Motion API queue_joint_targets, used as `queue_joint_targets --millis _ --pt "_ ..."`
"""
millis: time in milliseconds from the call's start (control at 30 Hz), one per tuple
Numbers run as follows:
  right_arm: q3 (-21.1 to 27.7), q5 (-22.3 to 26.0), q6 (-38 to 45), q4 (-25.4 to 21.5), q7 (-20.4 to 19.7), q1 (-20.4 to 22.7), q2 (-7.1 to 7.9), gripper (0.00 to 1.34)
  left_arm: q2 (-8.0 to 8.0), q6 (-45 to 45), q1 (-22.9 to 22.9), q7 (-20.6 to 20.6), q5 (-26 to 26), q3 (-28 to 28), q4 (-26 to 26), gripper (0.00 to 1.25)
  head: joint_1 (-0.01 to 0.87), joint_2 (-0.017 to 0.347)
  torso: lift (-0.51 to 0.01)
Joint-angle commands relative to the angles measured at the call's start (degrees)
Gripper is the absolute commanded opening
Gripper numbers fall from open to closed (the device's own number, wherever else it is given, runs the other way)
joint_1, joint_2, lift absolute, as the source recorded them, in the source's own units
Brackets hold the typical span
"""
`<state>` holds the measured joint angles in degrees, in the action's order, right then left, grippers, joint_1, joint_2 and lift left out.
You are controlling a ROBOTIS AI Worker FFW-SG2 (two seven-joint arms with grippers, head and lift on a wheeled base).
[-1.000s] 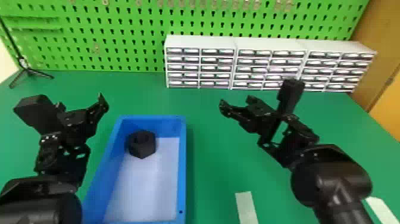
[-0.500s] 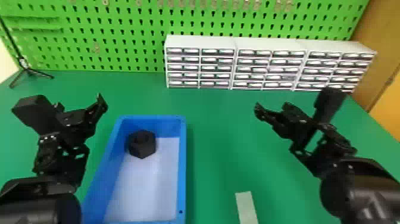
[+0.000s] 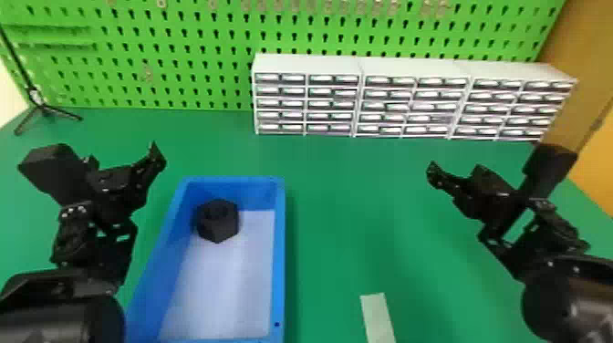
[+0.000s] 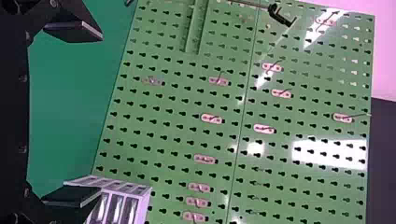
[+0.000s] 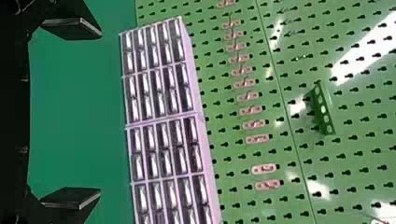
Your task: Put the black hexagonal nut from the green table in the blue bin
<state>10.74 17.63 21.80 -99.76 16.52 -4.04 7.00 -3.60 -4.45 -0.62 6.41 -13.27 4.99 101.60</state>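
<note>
The left arm [image 3: 59, 314] and right arm [image 3: 570, 292] are black, with rounded, faintly glossy housings, angular openwork brackets dotted with pale screws [image 3: 73, 210], and a boxy, plain block [image 3: 50, 168] on each. The left hand [image 3: 123, 157] and right hand [image 3: 454, 171] have flat, black, wedge-shaped fingers [image 4: 72, 31].

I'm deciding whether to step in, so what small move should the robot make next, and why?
I'd probably ease the right pincer slightly away from the blue bin. The black hexagonal nut already lies inside, and both that pincer and the left pincer are open and empty, so nothing seems left to place.
</note>
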Motion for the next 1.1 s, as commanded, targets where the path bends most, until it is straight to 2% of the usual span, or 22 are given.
queue_joint_targets --millis 0,433,1067 --pt "1.74 -0.23 0.00 -0.09 0.00 0.52 -0.06 1.22 0.00 0.06 0.01 0.00 0.00 -0.07 0.00 1.12 0.692 0.008 -0.097" --pt "4.38 -1.02 0.00 -0.26 0.00 1.14 -0.50 1.22 0.00 -0.03 0.01 0.00 0.00 -0.16 0.00 1.12 0.692 0.008 -0.097" --pt "4.02 -1.28 0.00 -0.35 0.00 0.87 -0.50 1.22 0.00 -0.03 -0.34 0.00 -0.09 -0.34 0.00 1.12 0.692 0.008 -0.097"
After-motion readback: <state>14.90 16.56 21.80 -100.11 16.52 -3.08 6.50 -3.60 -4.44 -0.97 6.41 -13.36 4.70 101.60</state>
